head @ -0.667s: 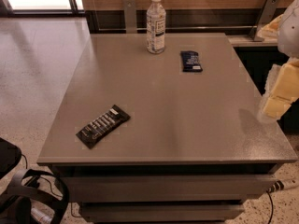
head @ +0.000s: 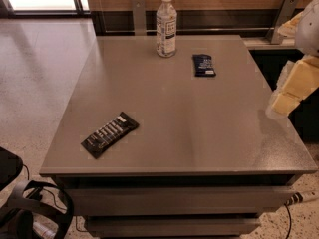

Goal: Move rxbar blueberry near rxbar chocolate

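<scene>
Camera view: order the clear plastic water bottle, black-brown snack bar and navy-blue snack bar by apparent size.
1-2. Clear plastic water bottle and black-brown snack bar: look alike; bar nearer camera.
3. Navy-blue snack bar.
Gripper hangs at the view's right edge.

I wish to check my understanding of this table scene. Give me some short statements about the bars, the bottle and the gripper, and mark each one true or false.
1. In the camera view, the blueberry bar lies right of the bottle. True.
2. The chocolate bar touches the blueberry bar. False: they lie far apart, and the chocolate bar is near the front left corner of the table.
3. The gripper is over the blueberry bar. False: it is at the table's right edge, away from both bars.
4. The bottle stands upright. True.
</scene>
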